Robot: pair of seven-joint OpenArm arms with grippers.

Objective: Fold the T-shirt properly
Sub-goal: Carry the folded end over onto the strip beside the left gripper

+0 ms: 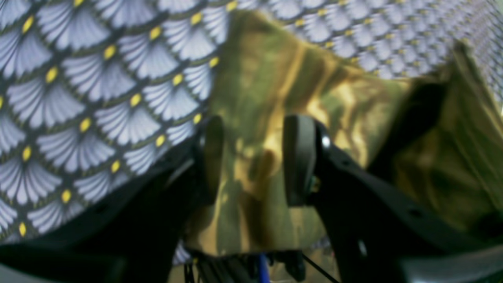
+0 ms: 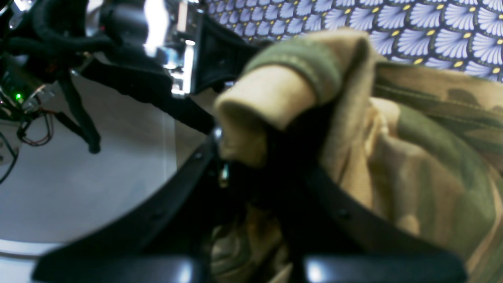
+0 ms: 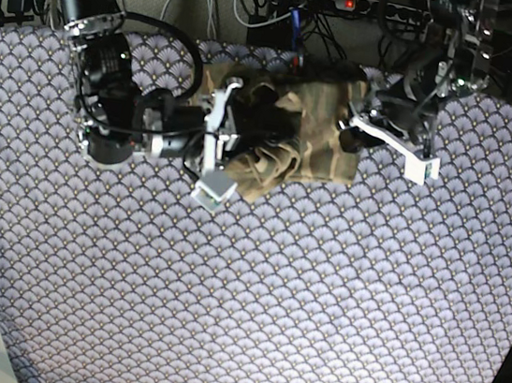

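1. Count: one T-shirt (image 3: 292, 130), two pincers, one patterned cloth (image 3: 252, 295) covering the counter.
2. Location: the T-shirt lies bunched at the far edge of the counter, between the two arms.
3. Left pincer (image 1: 251, 161): fingers spread, camouflage fabric between them (contact with the pads cannot be confirmed; the left wrist view is blurred).
4. Right pincer (image 2: 251, 157): a rolled fabric edge sits across it; whether it is pinching the cloth cannot be told, since the fingertips are hidden.
5. Orientation: the crumpled T-shirt's long axis runs side to side in the base view. Collar and sleeves cannot be made out.
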